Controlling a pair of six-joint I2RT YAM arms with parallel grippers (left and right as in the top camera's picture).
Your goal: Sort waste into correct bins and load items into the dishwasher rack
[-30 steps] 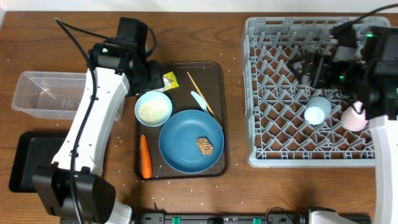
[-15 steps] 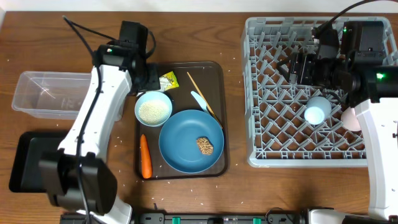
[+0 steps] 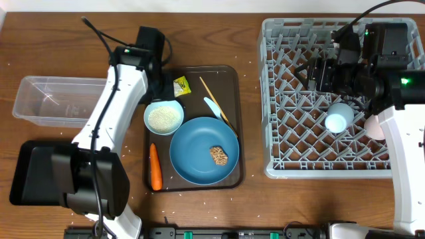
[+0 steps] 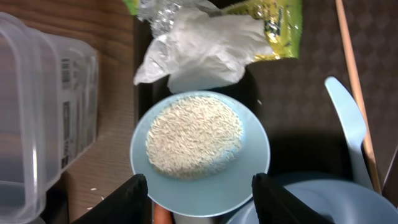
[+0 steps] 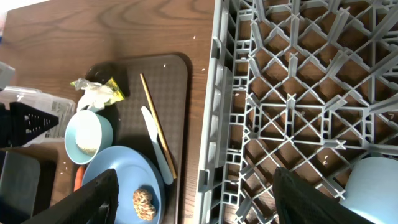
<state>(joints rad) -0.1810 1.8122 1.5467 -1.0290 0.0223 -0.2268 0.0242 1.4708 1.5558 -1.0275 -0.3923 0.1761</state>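
While stretched long from the near table edge toward the brown serving tray [image 3: 232, 76], bends at the left wrist and hangs the left gripper [image 4: 202, 205] over the light blue bowl [image 4: 199, 155] of rice, fingers parted to either side of its rim, gripping nothing. Reaches the right arm in over the dishwasher rack [image 3: 285, 166], right gripper [image 5: 199, 205] facing down near its left wall, spread wide, empty. On the tray, chopsticks [image 3: 216, 99] slantwise from far-left to near-right, flat utensil [image 3: 214, 108] alongside. Carrot [image 3: 155, 167] lengthwise along the tray's left rim, beside the dark-blue plate [image 3: 196, 149]. In the rack, blue cup [image 3: 339, 119].
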